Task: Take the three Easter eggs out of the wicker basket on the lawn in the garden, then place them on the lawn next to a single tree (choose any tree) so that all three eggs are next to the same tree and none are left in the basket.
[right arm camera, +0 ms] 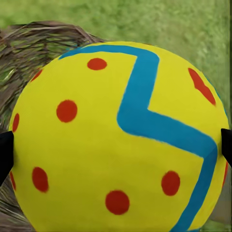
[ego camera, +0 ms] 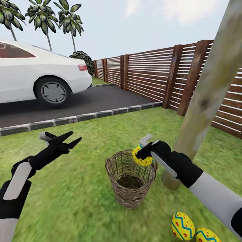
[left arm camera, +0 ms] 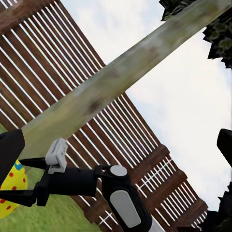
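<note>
Two Easter eggs (ego camera: 183, 226) already laid on lawn (ego camera: 67, 201) near tree (ego camera: 201, 111). Third egg (ego camera: 142, 155) clamped in right gripper (ego camera: 145, 153) fingers above wicker basket (ego camera: 130, 178), looks emptied. Left gripper (ego camera: 69, 139) spread wide, nothing held.

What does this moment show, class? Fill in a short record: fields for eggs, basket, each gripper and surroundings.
Egg in hand: right gripper shut on one Easter egg, over the wicker basket's rim
Eggs on lawn: two, near the tree
Basket: upright, looks empty
Left gripper: open, holding nothing
Surroundings: white car on driveway, wooden fence
</note>
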You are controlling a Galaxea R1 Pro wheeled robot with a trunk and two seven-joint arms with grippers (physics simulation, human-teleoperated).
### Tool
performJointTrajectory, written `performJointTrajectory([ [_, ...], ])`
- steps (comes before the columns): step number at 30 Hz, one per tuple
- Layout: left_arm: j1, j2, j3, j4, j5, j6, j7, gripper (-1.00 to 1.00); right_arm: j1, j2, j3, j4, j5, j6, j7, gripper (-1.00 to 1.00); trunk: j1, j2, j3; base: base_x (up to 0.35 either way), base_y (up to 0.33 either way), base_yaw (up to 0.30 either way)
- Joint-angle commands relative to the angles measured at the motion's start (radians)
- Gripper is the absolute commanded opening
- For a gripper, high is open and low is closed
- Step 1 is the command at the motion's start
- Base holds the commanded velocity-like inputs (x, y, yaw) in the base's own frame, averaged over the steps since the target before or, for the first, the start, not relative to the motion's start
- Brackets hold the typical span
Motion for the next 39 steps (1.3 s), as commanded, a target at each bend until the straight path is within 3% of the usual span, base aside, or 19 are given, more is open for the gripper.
performJointTrajectory([
  [1,0.0,0.0,0.001,0.001,0.0,0.004,-0.002,1.0,0.0,-0.001,0.003,0.001,-0.01,0.002,-0.01,-1.0,0.0,0.0,-0.002,0.0,0.0,-0.252],
  [9,0.0,-0.001,0.001,0.0,0.0,0.004,-0.002,1.0,0.005,0.0,0.003,0.096,-0.01,-0.002,-0.009,-1.0,0.0,0.0,-0.01,0.0,0.0,-0.215],
  [24,0.0,0.0,0.001,0.0,0.0,0.004,-0.002,1.0,0.035,0.0,0.003,0.101,-0.01,-0.006,-0.004,-1.0,0.0,0.0,-0.01,0.0,0.0,-0.013],
  [31,0.0,0.001,0.002,-0.001,0.0,0.004,-0.002,1.0,0.087,-0.005,0.003,0.101,-0.01,-0.003,-0.005,-1.0,0.0,0.0,-0.003,0.0,0.0,-0.228],
  [39,0.0,0.0,0.002,-0.001,0.0,0.004,-0.002,1.0,0.092,-0.004,0.002,0.102,-0.01,-0.003,-0.005,-1.0,0.0,0.0,0.005,0.0,0.0,-0.248],
])
